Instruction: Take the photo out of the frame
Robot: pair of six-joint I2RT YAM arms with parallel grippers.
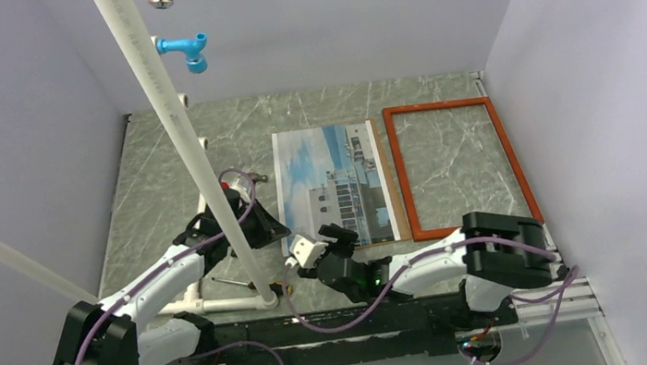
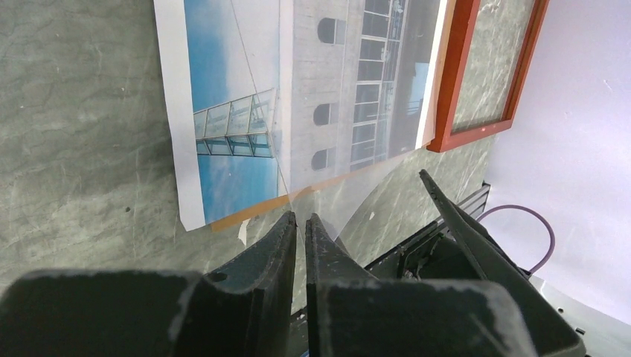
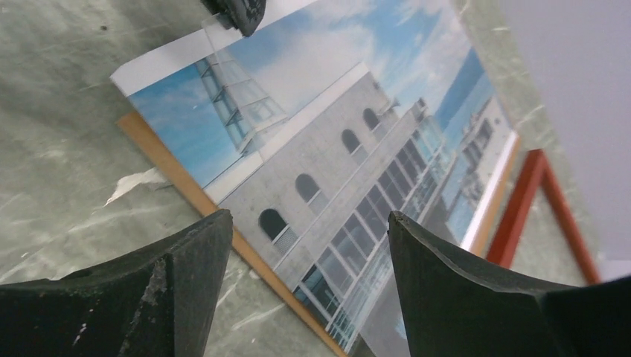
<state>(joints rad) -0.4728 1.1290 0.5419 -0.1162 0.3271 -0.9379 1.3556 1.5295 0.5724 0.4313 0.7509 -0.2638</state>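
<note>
The photo (image 1: pixel 334 186), a white building against blue sky on a brown board, lies flat on the table, outside the frame. The reddish-brown frame (image 1: pixel 398 173) lies to its right with bare table showing through it. My left gripper (image 1: pixel 275 233) is at the photo's near left corner. In the left wrist view its jaws (image 2: pixel 299 219) are shut on the edge of a clear sheet (image 2: pixel 372 201) that lies over the photo (image 2: pixel 298 97). My right gripper (image 1: pixel 331 237) is open and empty. It hovers low at the photo's near edge (image 3: pixel 335 156).
A white pipe post (image 1: pixel 172 117) rises from a pipe base at the front left, beside the left arm. A thin tool (image 1: pixel 230 282) lies near that base. Walls close in the left, right and back. A scrap of white tape (image 3: pixel 138 182) lies by the photo's corner.
</note>
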